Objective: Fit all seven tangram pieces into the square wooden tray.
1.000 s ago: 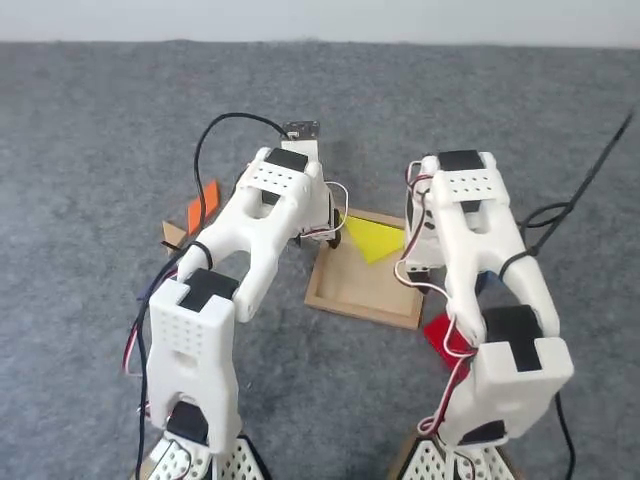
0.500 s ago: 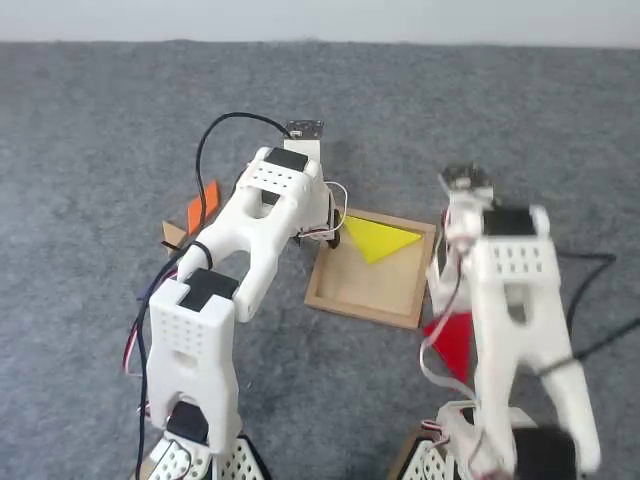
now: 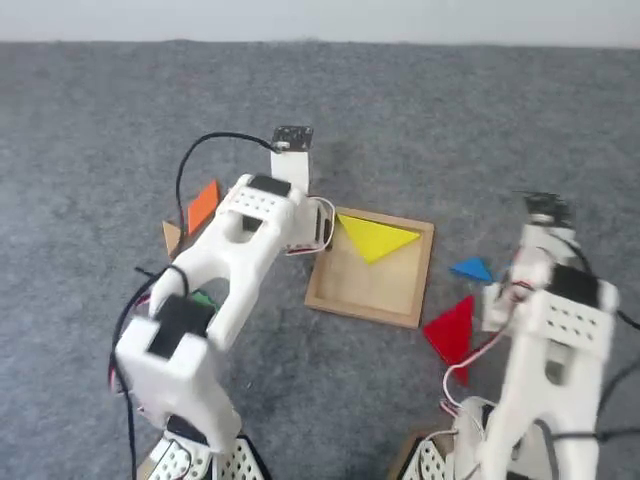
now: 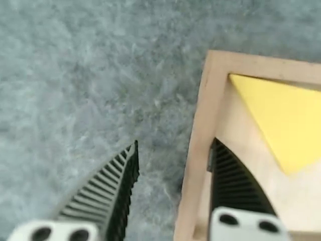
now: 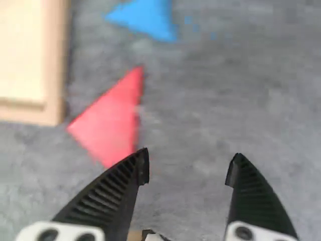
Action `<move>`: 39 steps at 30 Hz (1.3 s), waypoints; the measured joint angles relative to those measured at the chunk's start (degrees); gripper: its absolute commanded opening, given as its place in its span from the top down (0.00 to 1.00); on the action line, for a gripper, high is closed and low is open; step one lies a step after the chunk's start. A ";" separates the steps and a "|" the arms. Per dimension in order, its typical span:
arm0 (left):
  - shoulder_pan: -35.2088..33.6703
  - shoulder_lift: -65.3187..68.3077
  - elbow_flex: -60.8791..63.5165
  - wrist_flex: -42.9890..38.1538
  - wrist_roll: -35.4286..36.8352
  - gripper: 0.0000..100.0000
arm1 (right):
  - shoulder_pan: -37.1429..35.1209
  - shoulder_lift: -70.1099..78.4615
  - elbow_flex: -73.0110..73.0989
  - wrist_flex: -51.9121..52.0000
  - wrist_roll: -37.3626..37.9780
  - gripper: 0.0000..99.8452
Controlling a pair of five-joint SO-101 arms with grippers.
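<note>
Placement looks barely begun: a yellow triangle [image 3: 375, 238] lies in the tray [image 3: 365, 312], while the red triangle [image 5: 108, 128] and blue triangle [image 5: 145, 17] lie on the carpet [image 3: 480, 130] nearby. The right gripper [image 5: 189, 158] hangs spread and empty beside the red triangle, drawing away to the right. The left gripper [image 4: 173, 150], likewise spread and empty, straddles the tray's rim, and no writing is legible.
</note>
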 measured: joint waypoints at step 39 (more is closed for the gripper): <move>21.36 15.47 -19.69 8.35 -1.05 0.78 | 10.99 12.66 14.68 -27.16 -16.35 0.98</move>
